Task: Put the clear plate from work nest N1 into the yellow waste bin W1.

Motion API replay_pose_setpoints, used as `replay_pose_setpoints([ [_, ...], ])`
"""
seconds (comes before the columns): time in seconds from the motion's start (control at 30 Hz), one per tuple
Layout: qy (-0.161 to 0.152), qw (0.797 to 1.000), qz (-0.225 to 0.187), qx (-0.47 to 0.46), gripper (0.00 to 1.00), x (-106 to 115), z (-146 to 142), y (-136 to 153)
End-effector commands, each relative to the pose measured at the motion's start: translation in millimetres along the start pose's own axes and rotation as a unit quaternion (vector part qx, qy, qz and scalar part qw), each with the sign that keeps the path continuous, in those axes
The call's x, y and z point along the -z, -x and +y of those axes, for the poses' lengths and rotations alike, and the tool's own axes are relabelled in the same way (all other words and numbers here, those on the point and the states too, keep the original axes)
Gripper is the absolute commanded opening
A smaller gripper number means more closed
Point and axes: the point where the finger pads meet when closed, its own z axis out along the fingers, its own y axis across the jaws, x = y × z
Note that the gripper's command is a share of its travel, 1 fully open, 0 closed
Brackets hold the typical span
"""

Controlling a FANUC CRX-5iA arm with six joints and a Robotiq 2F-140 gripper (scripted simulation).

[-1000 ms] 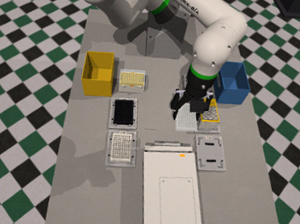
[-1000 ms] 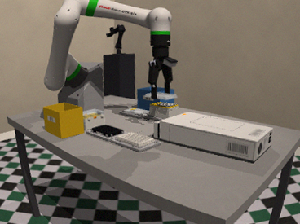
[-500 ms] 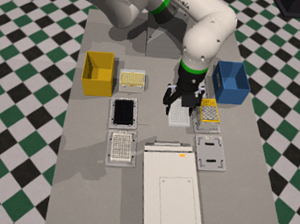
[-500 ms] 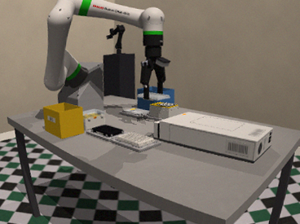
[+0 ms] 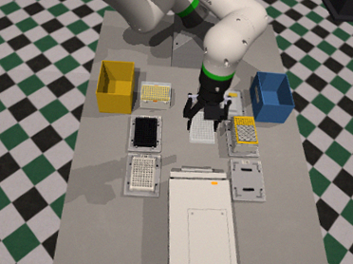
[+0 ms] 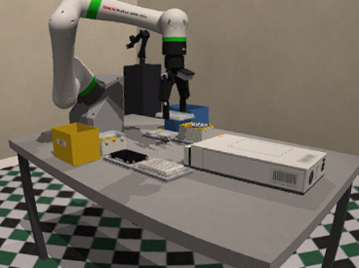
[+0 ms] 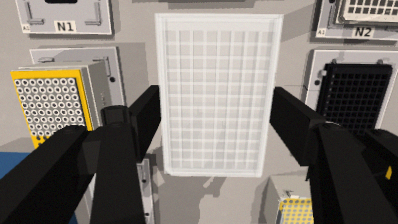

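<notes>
Arm (image 6: 71,35) arched, fingers clamped, pointing down

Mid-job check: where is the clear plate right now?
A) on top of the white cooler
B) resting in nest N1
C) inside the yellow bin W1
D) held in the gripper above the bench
D: the gripper is shut on the clear plate, carried in the air above the bench; nest N1 is behind it.

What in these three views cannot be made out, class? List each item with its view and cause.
- Contact between fingers and clear plate: top view, the wrist covers it.
- Inside of the yellow bin: exterior view, its walls hide the floor.
- Barcode text on the white box: exterior view, too small.
- Black plate: wrist view, cut off by a finger.
</notes>
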Motion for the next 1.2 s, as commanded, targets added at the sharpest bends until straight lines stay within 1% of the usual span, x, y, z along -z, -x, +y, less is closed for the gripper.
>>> replay_pose_setpoints([
  [0.0, 0.0, 1.0, 0.001, 0.0, 0.1, 1, 8, 5],
  [1.17, 0.0, 1.0, 0.001, 0.0, 0.1, 1, 76, 52],
])
